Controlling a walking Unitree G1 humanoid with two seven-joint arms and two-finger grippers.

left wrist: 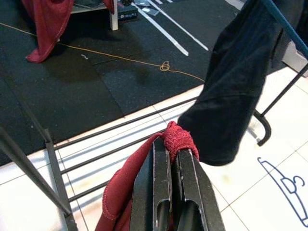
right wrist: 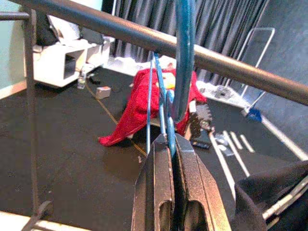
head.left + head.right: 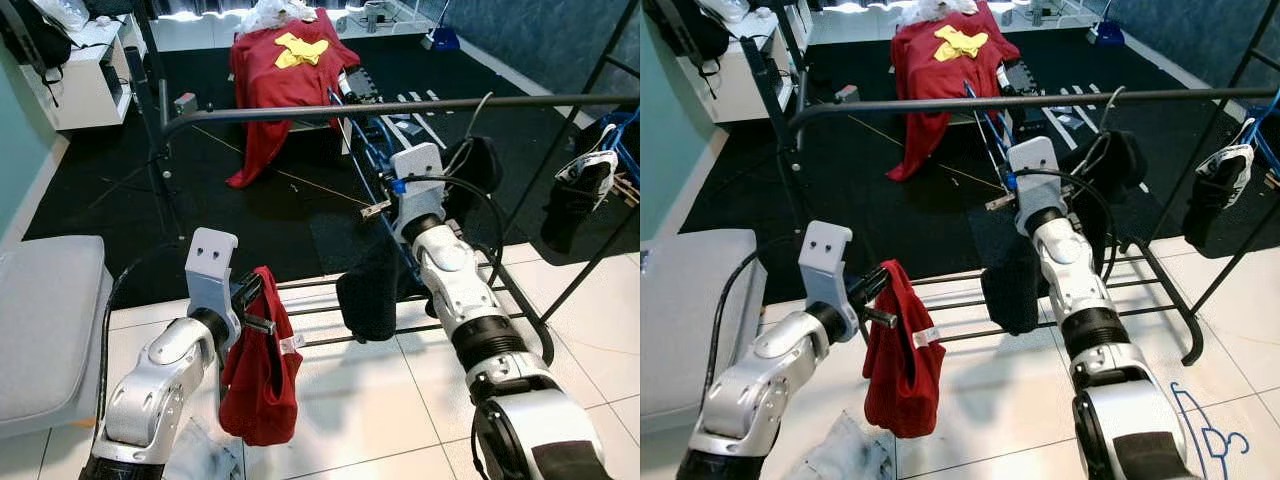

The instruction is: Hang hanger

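A dark clothes rail point(image 3: 400, 108) runs across in front of me. My right gripper point(image 2: 169, 139) is shut on a blue wire hanger point(image 2: 184, 57) just below the rail. Its hook crosses the rail; I cannot tell whether it rests on it. A black garment point(image 3: 375, 290) hangs from a separate grey hanger beside my right forearm. Lower on the left, my left gripper point(image 1: 173, 144) is shut on a bunched red garment point(image 3: 260, 380), which dangles over the white tiles.
The rack's low bars point(image 3: 320, 310) run between my arms. A black item point(image 3: 580, 200) hangs at the rail's right end. Beyond the rail a red cloth point(image 3: 285, 70) drapes over something on a black mat. A grey cushion point(image 3: 45, 320) lies left; a spare blue hanger point(image 3: 1210, 430) lies on the tiles.
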